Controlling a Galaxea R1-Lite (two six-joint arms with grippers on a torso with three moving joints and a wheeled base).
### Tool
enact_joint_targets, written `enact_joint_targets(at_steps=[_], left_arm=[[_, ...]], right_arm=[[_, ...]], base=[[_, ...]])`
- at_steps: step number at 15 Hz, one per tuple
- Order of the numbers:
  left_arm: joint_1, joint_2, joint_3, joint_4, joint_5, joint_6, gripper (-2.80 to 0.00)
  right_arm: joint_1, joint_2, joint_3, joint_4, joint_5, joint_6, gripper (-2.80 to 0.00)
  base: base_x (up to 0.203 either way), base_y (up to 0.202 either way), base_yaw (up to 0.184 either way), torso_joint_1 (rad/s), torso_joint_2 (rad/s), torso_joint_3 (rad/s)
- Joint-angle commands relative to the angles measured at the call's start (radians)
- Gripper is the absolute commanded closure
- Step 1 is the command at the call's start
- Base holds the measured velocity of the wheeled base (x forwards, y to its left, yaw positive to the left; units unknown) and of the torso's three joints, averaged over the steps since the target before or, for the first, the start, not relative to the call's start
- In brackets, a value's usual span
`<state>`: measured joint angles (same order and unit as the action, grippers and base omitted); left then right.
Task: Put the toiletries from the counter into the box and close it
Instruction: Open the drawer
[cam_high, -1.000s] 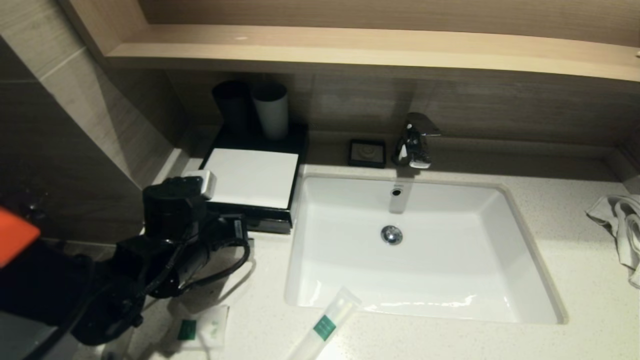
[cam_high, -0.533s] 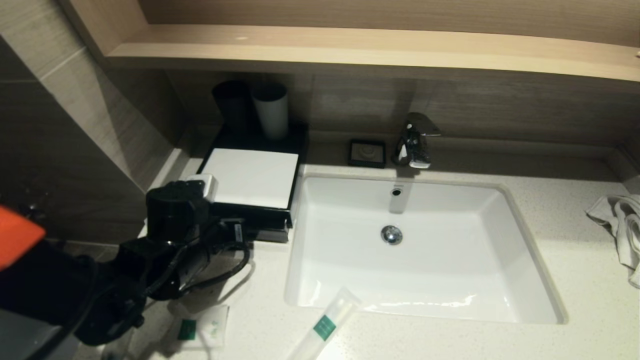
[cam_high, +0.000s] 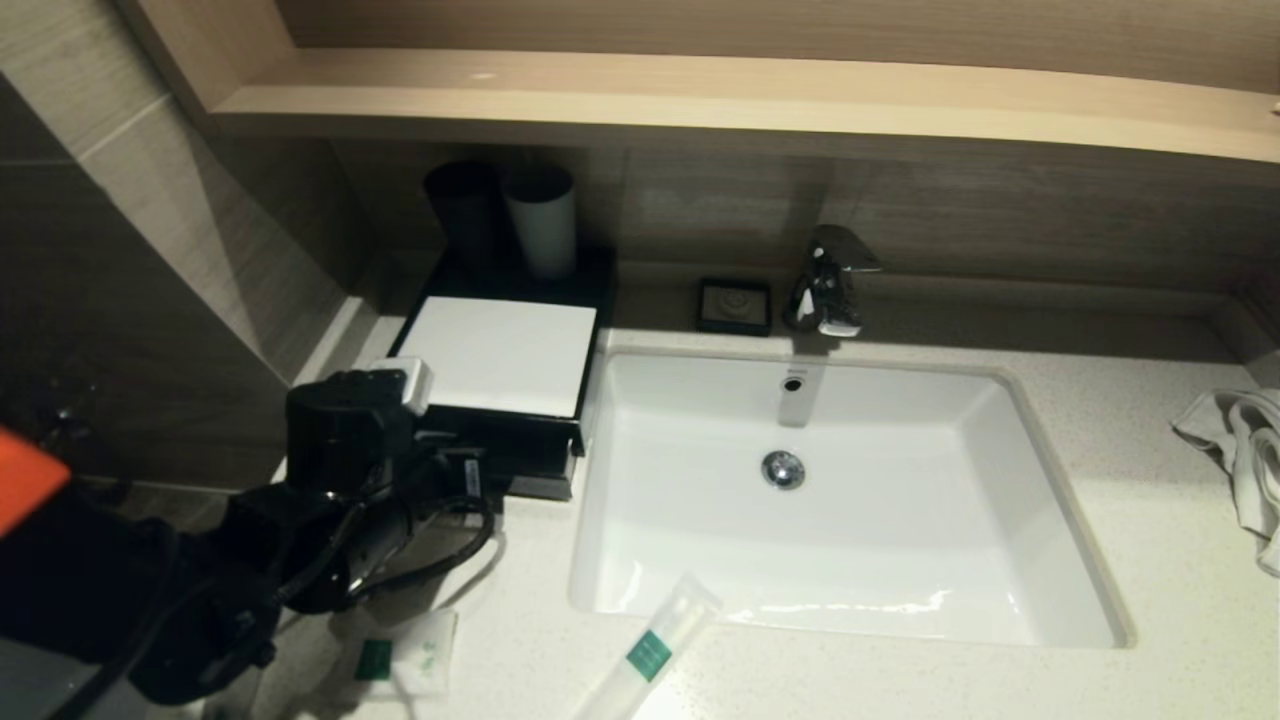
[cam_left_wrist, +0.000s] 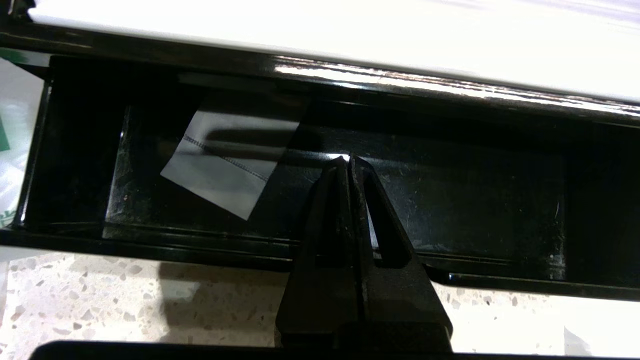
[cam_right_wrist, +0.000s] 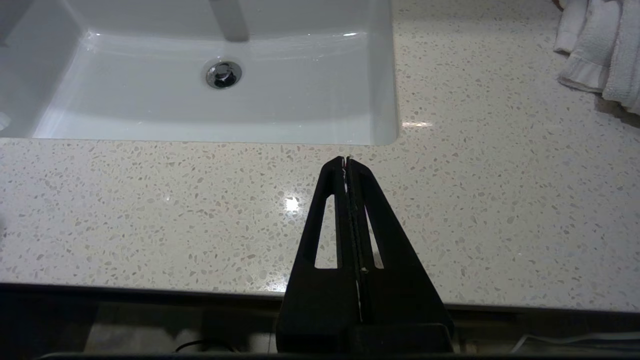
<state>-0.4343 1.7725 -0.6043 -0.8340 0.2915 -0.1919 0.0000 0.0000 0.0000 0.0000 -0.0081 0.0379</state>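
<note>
The left gripper (cam_left_wrist: 348, 159) is positioned at the front of the black box (cam_high: 540, 470), over its pulled-out drawer (cam_left_wrist: 450, 200); its fingers (cam_left_wrist: 332, 210) are pressed together with nothing held between them. In the head view the left arm (cam_high: 340, 470) is seen at the box's front left corner. The drawer is open, and one pale packet (cam_left_wrist: 225, 165) lies tilted on its dark floor, toward one end. The box carries a white top (cam_high: 500, 352); a black cup (cam_high: 462, 212) and a white cup (cam_high: 541, 218) stand behind it.

On the table (cam_high: 900, 680), a sachet (cam_high: 405, 655) with a green label lies near the front edge beneath the left arm, and a tube (cam_high: 650, 655) with a green band lies just in front of the sink (cam_high: 1060, 520), angled toward it. Both remain outside the box.

The right gripper (cam_right_wrist: 347, 161) hangs over bare table near the sink's front corner, fingers (cam_right_wrist: 332, 210) together and empty. A towel (cam_high: 1240, 450) lies at the table's far right. A tap (cam_high: 830, 280) stands behind the sink.
</note>
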Motion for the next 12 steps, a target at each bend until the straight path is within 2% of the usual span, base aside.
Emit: enact_joint_targets(at_steps=[1, 12], left_arm=[[0.000, -0.025, 0.004, 0.011, 0.003, -0.001, 0.00], [-0.001, -0.041, 0.049, 0.049, 0.003, -0.001, 0.00]], right_arm=[[0.000, 0.002, 0.000, 0.000, 0.000, 0.000, 0.00], [0.000, 0.000, 0.000, 0.000, 0.000, 0.000, 0.00]], base=[[0.000, 0.000, 0.000, 0.000, 0.00, 0.000], [0.000, 0.000, 0.000, 0.000, 0.00, 0.000]])
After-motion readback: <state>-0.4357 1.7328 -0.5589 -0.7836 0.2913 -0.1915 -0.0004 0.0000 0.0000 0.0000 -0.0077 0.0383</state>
